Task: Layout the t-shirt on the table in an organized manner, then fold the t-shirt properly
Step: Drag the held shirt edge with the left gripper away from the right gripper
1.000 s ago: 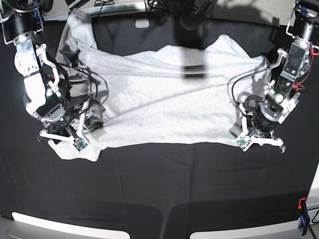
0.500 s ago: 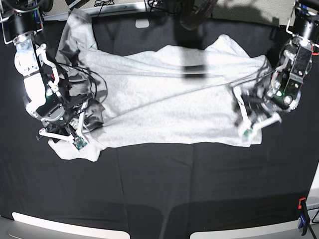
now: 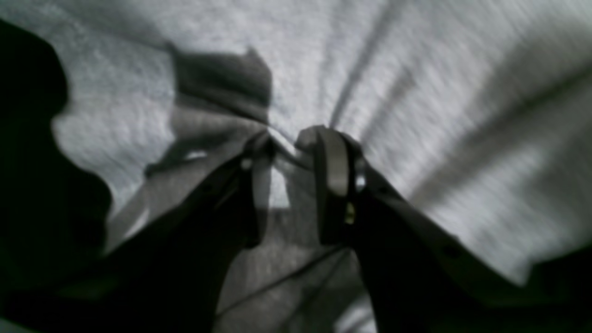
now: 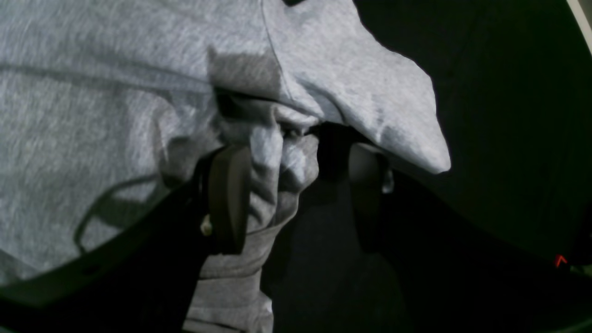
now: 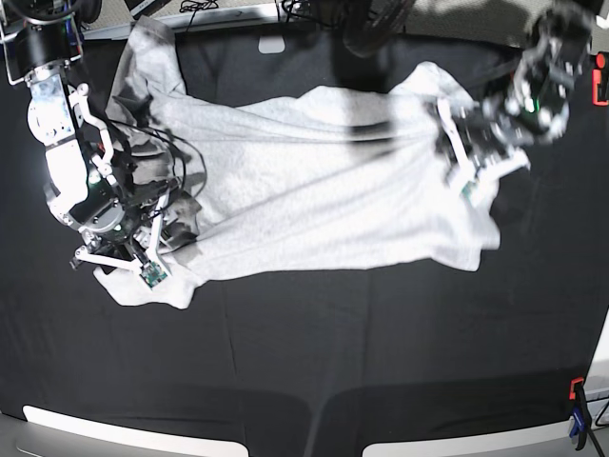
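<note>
soft heathered knit cloth t-shirt (image 5: 314,181) over matte black cloth table (image 5: 314,352); smooth dark claw fingers (image 4: 229,199)

Pale panels (image 5: 124,430) along the near edge, a red and blue clamp (image 5: 577,407), black cables (image 5: 205,8) beyond

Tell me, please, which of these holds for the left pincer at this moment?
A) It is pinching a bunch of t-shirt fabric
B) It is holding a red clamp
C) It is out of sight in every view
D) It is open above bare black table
A: in the left wrist view the left pincer has its tips drawn together on a gather of the t-shirt, with creases radiating from the pinch.
</note>
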### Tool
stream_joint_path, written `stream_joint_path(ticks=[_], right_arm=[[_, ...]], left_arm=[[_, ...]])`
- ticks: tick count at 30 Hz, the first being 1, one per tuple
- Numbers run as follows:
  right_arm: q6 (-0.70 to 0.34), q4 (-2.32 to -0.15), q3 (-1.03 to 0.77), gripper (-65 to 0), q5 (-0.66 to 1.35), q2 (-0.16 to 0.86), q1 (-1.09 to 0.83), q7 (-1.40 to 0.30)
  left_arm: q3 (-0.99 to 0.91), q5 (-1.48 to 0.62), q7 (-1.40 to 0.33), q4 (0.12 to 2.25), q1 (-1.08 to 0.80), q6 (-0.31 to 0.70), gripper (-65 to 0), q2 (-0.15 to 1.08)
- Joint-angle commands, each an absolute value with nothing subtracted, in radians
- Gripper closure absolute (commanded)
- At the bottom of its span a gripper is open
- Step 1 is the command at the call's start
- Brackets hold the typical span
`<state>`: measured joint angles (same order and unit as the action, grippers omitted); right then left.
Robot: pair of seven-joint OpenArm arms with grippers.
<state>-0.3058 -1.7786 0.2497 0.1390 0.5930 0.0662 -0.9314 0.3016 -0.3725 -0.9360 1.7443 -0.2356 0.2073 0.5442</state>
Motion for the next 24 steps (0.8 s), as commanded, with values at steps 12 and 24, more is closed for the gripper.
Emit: stream_joint_path(ticks=[12, 24], right_arm=[[-0.299, -1.797, 0.242, -32.9, 0.135, 0.607, 0.086, -0.91], [-0.299, -1.797, 0.242, -32.9, 0.135, 0.607, 0.086, -0.905]], left_arm=[[0.321, -0.314, -1.029, 2.029, -0.443, 0.239, -15.9, 0.546], [0.321, -0.222, -1.082, 2.243, -0.276, 0.171, -16.4, 0.546]])
